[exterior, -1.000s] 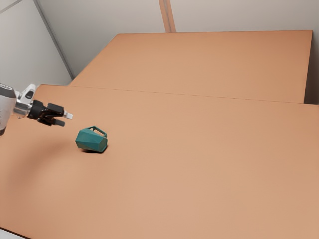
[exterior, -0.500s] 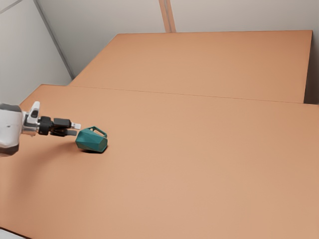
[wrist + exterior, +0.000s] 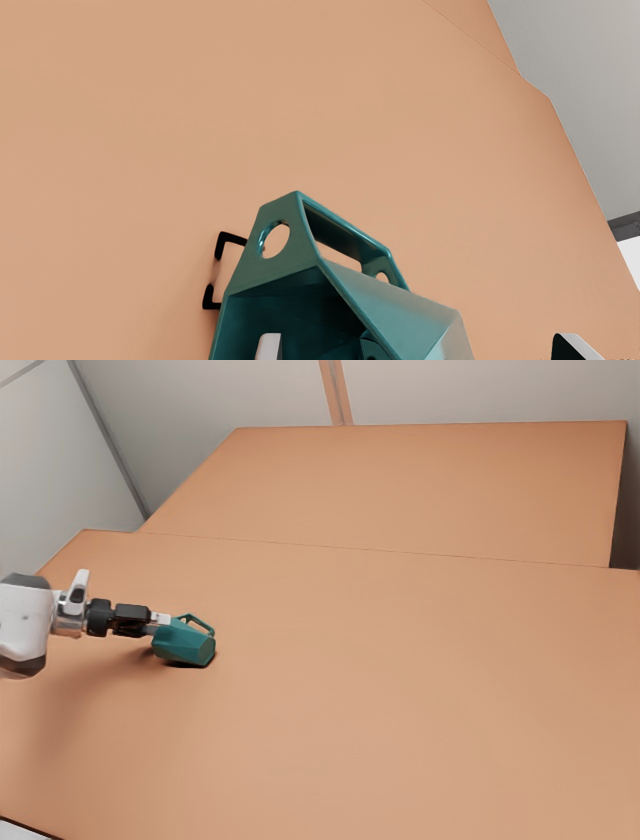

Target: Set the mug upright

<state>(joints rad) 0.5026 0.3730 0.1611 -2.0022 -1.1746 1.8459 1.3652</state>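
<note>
My black gripper (image 3: 158, 624), at the end of the white arm (image 3: 25, 625), reaches in from the exterior view's left with its 2 fingers (image 3: 269, 347) spread wide and holding nothing. In the wrist view, 1 finger stands against the dark inside of a teal mug (image 3: 280, 320), while the other stands outside, apart from the mug's wall; whether the tip against the dark inside touches the mug, I cannot tell.

The mug lies tipped on its side on the orange-brown table (image 3: 400, 700), its mouth facing my gripper and its angular handle (image 3: 202, 624) raised on the upper side, with the base toward the exterior view's right. A dark shadow (image 3: 190, 664) sits beneath it.

Past the mug, a thin seam (image 3: 400, 553) crosses the tabletop, and a farther stretch of the same color runs on behind it. At the back rises a pale gray wall (image 3: 480, 390) with a brown strip (image 3: 335, 390).
</note>
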